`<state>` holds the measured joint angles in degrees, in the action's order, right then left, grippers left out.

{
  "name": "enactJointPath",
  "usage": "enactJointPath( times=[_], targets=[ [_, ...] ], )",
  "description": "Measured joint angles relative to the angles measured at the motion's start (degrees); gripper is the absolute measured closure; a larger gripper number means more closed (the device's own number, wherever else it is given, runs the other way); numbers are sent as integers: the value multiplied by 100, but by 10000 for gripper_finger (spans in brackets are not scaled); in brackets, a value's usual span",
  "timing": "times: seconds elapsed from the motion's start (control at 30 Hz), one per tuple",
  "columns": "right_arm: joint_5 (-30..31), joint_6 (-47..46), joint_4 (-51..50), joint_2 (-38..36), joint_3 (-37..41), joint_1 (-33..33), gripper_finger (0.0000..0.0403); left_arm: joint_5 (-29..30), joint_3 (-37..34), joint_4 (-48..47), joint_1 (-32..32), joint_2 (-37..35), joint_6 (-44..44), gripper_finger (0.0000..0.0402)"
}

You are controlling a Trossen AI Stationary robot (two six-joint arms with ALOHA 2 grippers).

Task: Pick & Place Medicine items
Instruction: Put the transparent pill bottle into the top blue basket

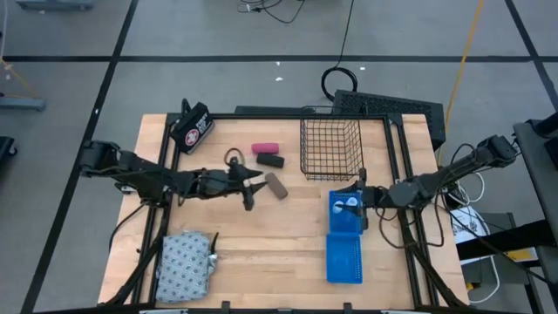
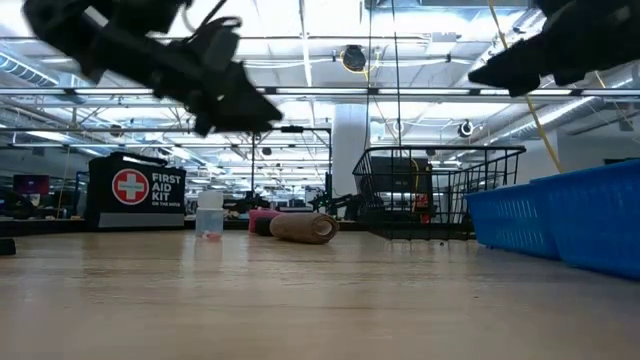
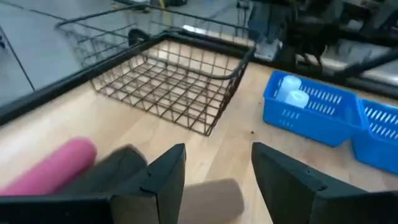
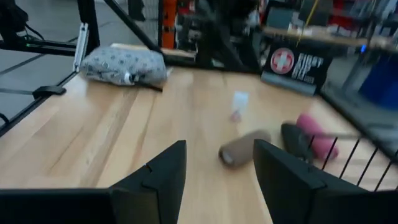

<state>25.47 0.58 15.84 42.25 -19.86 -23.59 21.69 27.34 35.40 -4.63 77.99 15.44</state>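
The left gripper (image 1: 254, 186) hangs open and empty just beside the brown, finger-sized oblong piece (image 1: 276, 186) lying mid-table. It looks light, soft and prone to rolling; grip across its short middle. The right gripper (image 1: 361, 199), open and empty, waits over the blue plastic tray (image 1: 343, 228).

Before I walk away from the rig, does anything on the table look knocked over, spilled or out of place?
Nothing looks spilled or damaged. One bottle stands upright by itself, and two bottles lie in a blue tray. Only the first aid kit looks odd: it sits askew at the far-left corner, partly over the frame.
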Motion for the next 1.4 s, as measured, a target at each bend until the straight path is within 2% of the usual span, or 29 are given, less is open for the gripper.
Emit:
enactJointPath(
  times=[0.07, 0.13, 0.27, 0.47, 0.7, 0.77, 0.83, 0.93, 1.1, 1.27, 1.4],
  targets=[
    [2, 281, 137, -75, 0, 0, 229, 46, -447, 980, -70, -49, 129, 208],
    [15, 572, 238, -124, 0, 0, 229, 168, -824, 1554, -187, -46, 144, 202],
    [31, 1092, 413, -126, 2, 69, 229, 454, -1183, 1716, -339, -172, 288, 177],
    [28, 1219, 443, -117, 2, 362, 231, 792, -1212, 248, -318, -917, 70, 147],
    [2, 1217, 443, 6, 4, 615, 236, 1178, -1208, -1568, -323, -2183, -277, 145],
    [2, 1217, 451, 62, 4, 685, 236, 1178, -1208, -2328, -323, -2470, -62, 149],
    [0, 1215, 442, 98, 4, 764, 236, 1147, -1208, -2988, -323, -2612, 508, 153],
    [2, 1217, 444, 161, 4, 872, 238, 855, -1210, -3564, -323, -2512, 1177, 161],
    [-4, 1201, 445, 257, 4, 1068, 237, 672, -1210, -3546, -323, -1799, 1673, 176],
    [-4, 954, 438, 360, 6, 1176, 238, 672, -1212, -2829, -323, -767, 1778, 183],
    [-15, 911, 450, 379, 7, 1191, 234, 637, -1212, -1753, -301, -111, 1573, 179]
  ],
)
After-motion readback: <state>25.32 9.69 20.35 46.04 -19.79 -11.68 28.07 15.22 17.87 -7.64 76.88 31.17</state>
